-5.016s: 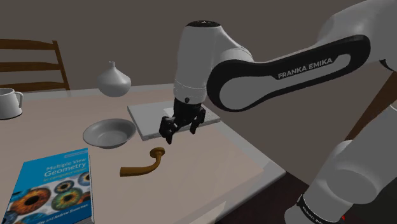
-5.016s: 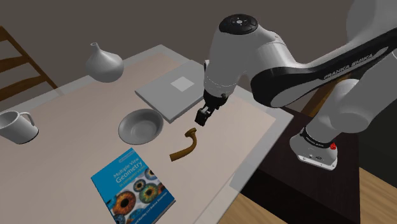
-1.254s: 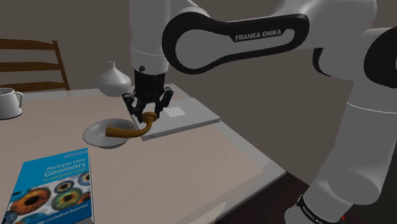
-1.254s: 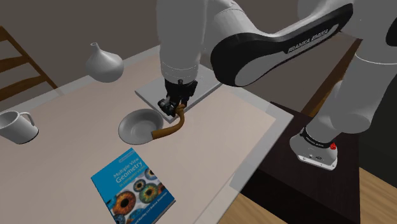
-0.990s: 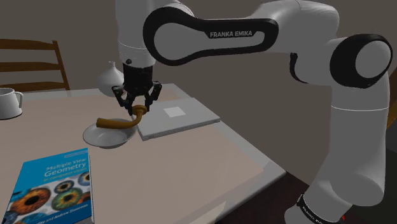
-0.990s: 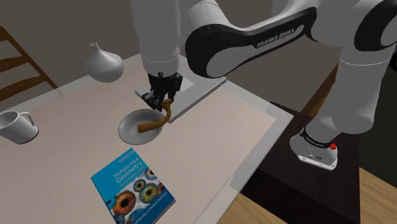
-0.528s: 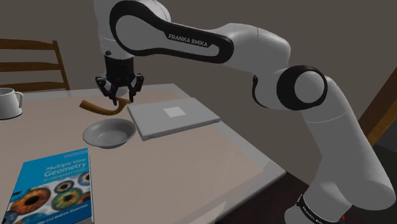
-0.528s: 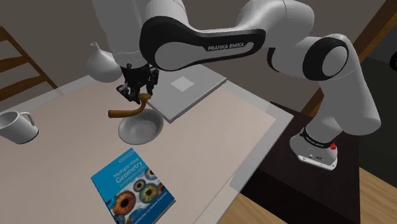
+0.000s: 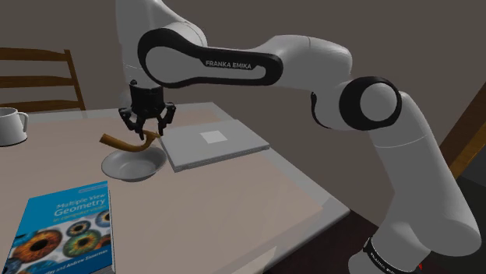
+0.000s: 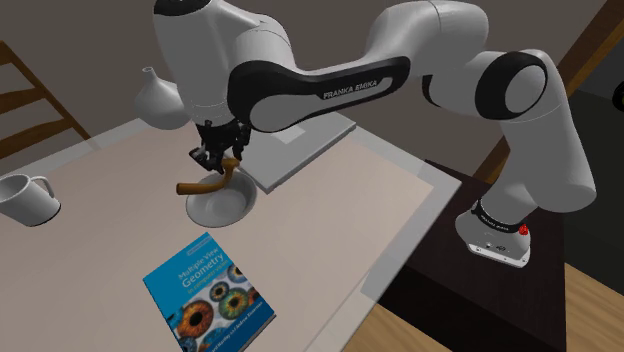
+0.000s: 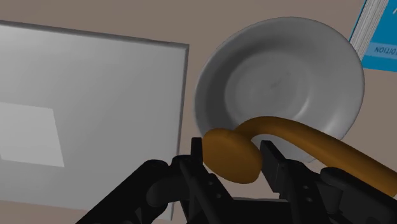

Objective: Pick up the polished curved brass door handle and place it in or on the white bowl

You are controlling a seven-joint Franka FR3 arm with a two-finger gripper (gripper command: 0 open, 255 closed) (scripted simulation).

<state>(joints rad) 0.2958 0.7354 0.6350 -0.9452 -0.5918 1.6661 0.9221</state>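
Observation:
My black gripper [image 9: 146,131] is shut on the round end of the curved brown door handle [image 9: 123,142]. The handle hangs just above the grey-white bowl [image 9: 131,166], and its long arm reaches out past the bowl's far rim toward the shoulder view's left. In the second exterior view the gripper [image 10: 223,162] holds the handle [image 10: 203,186] over the bowl [image 10: 226,208]. In the wrist view both fingers [image 11: 272,160] clasp the handle's knob [image 11: 232,156], with the bowl [image 11: 280,70] beneath.
A flat grey pad [image 9: 210,144] lies right beside the bowl. A blue geometry book [image 9: 66,230] sits near the table's front edge. A white mug [image 10: 25,198] and a grey vase [image 10: 160,100] stand farther back, and a wooden chair [image 9: 47,78] stands behind the table.
The gripper carried the handle toward the shoulder view's left over the bowl. In the last half second it came down closer to the bowl, staying shut on the handle.

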